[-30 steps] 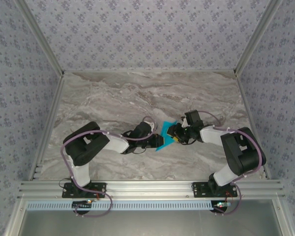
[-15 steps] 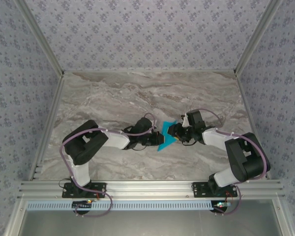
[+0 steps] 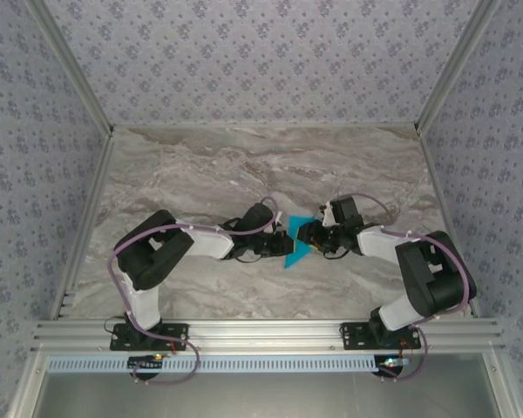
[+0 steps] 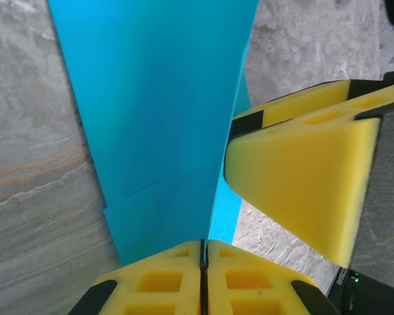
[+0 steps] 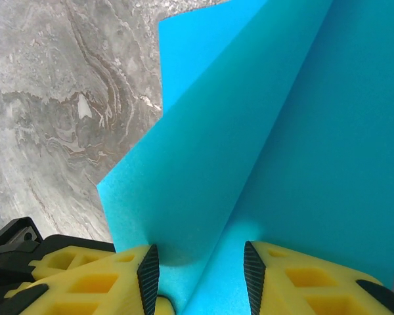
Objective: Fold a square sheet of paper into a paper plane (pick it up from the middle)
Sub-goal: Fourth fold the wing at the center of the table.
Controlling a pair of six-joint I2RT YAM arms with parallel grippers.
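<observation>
Cyan paper (image 3: 298, 243), already creased, sat mid-surface (image 3: 200, 165) between my two arms. My left jaws were clamped shut on one end, and my right jaws stood open around a fold. One uneven tug could've torn it or skewed the crease.

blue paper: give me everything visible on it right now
The square sheet of paper is thin, plain, matte bright cyan, creased into angled flaps rather than flat. It sits between both grippers near the middle of the marbled table. The left gripper is shut on one edge; the right gripper straddles a raised fold, jaws apart.
</observation>
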